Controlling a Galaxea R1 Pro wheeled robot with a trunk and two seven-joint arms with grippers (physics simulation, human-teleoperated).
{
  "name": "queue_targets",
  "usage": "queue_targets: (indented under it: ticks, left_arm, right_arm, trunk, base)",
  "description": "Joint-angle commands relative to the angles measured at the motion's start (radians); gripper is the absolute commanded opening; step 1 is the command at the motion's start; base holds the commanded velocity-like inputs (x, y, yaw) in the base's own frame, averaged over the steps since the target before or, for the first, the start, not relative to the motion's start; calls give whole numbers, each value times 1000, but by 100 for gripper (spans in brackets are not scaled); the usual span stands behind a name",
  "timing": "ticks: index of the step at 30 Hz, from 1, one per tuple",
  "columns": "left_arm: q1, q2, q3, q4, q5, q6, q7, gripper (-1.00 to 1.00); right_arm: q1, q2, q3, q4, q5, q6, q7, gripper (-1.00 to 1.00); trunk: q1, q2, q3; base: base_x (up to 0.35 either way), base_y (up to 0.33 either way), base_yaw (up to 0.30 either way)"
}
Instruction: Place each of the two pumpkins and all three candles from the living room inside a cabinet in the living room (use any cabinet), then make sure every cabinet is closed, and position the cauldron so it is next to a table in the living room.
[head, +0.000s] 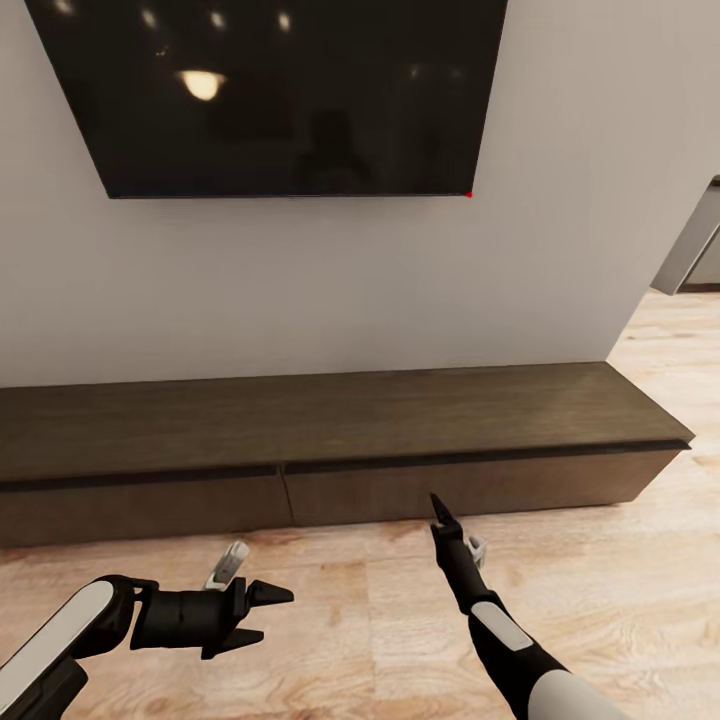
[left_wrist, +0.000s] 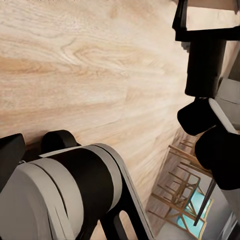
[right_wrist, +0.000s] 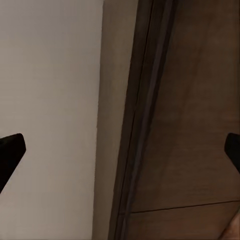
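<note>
Directly ahead, the dark brown cabinet (head: 340, 440) sits closed against the wall under the TV (head: 280, 90). Left gripper (head: 268, 612) hangs spread and empty; right gripper (head: 440, 512) points at a drawer front, fingers wide apart, holding nothing.

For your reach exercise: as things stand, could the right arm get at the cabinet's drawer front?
Probably yes. The right gripper is open and points at the cabinet, close to the closed drawer front, with just bare floor between them and nothing blocking.
</note>
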Motion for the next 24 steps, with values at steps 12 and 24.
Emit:
queue_targets:
  ticks: [12,24]
  left_arm:
    - [-1,2,-1,-2,12,-1,10,100]
    - [-1,1,-2,-3,10,-1,10,100]
  right_arm:
    - [-1,-2,8,6,-18,2,37,100]
    - [-1,-8,7,9,-22,3,63,100]
  trunk:
    - [0,0,-1]
    - [0,0,-1]
  base:
    - [86,0,0]
    - [199,0,0]
